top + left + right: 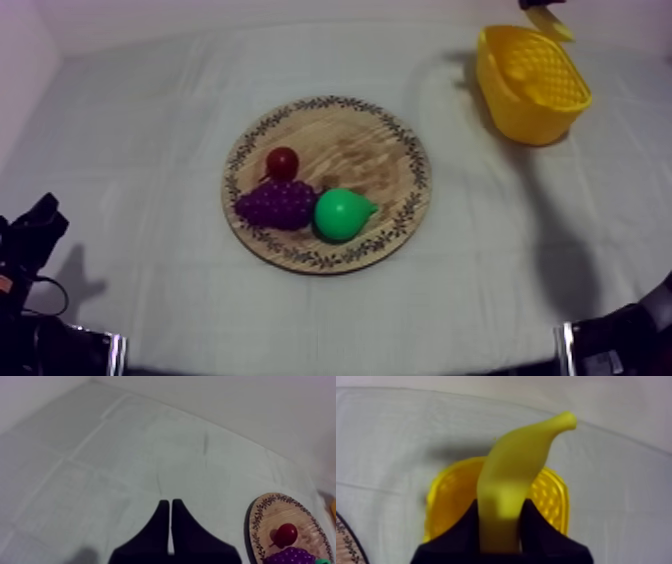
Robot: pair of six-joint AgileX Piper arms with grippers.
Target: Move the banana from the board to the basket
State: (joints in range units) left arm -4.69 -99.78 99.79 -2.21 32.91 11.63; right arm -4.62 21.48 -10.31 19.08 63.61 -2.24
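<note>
Table [150,150]: covered by a grey-white cloth, creased in places.

Board [350,140]: round, wooden, with a patterned rim. It lies flat at the middle of the table, well apart from the basket.

Basket [520,115]: yellow, standing at the far right corner of the table, open side up. The right wrist view shows its inside perforated.

Right gripper [501,507]: above the basket, its jaws closed on the lower part of the banana [511,471], one black finger at each side.

Left gripper [170,503]: low at the near left edge of the table over bare cloth, beside the board. Its jaws lie together as a narrow wedge with nothing between them.

Banana: off the board, held in the air over the basket's opening, its free end rising clear of the fingers. It is not in the basket.

Grapes [275,203]: purple, on the near left part of the board, touching the pear.

Pear [342,213]: green, on the board's near part, just right of the grapes.

Small red fruit [283,162]: on the board's left part, just behind the grapes.
</note>
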